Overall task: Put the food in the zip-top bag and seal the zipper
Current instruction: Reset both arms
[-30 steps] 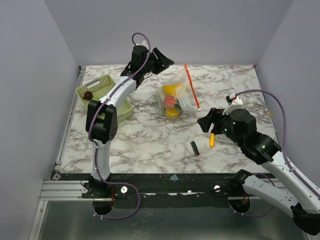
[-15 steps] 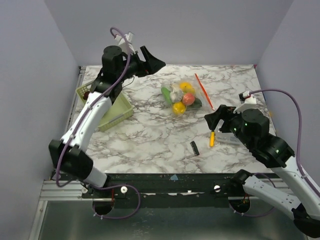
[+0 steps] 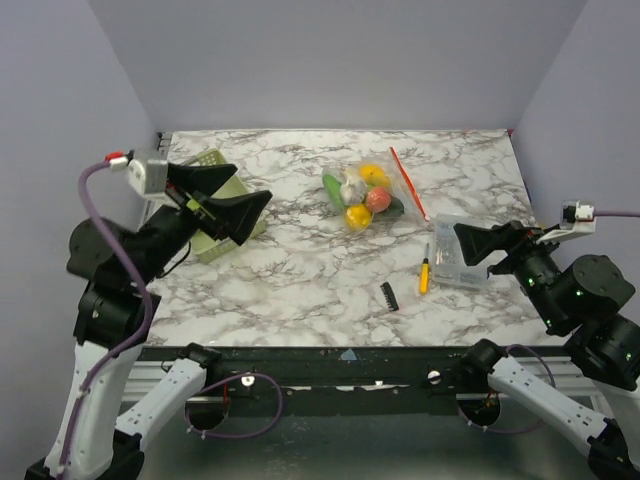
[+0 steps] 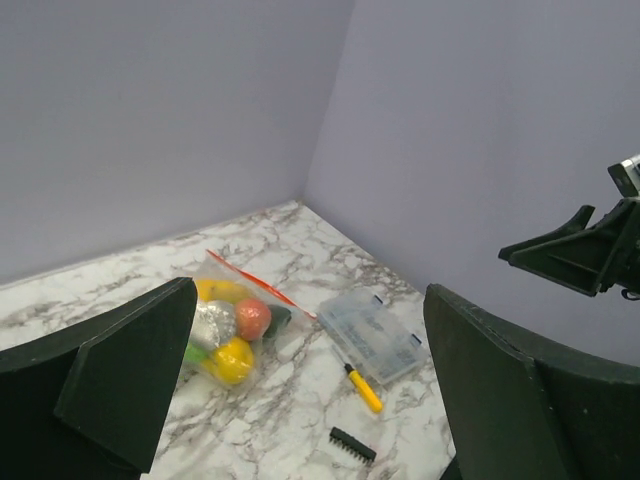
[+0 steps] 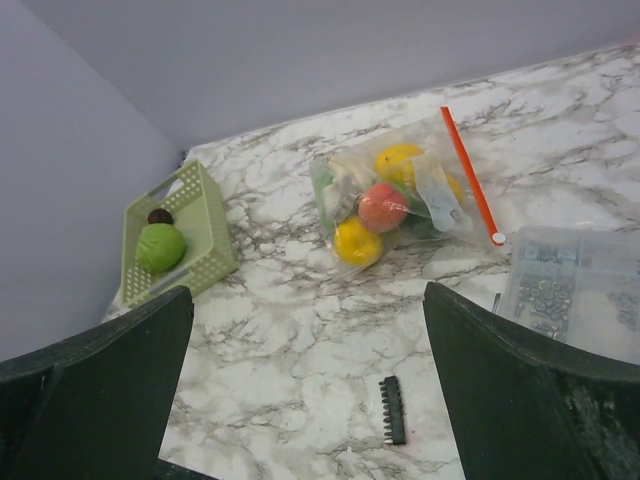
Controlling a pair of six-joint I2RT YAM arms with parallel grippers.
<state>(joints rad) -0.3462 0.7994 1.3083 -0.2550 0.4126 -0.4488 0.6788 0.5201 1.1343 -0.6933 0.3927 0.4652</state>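
While both arms hang raised above the white-and-grey marbled tabletop (image 3: 300,265), neither holds anything
Left gripper (image 3: 252,186): black fingers spread wide and empty, up in the air above the near right corner of the basket, pointing toward the table's middle
Light green slotted plastic basket (image 5: 205,212): at the table's left edge, well apart from the bag; a green ribbed round toy vegetable (image 5: 160,248) and a small dark round piece (image 5: 160,215) lie inside it
Clear floppy zip-top bag (image 5: 436,192): flat on the table a little right of centre, toward the far side
Toy fruits and vegetables (image 3: 377,198): bunched inside the bag, namely yellow, orange, red, whitish, green and dark green pieces touching one another
Thin red-orange zipper strip (image 3: 407,184): runs straight along the bag's right edge, with a small white end piece nearest the box; whether it is pressed closed cannot be told
Short black ridged strip (image 3: 389,295): lies alone near the front, just left of the screwdriver
Small yellow-handled screwdriver (image 3: 424,275): between the black strip and the box, touching neither
Clear rigid plastic box (image 5: 565,290): right of the bag, small metal parts inside
Right gripper (image 3: 480,248): fingers parted wide and empty, hovering over the box, aimed left
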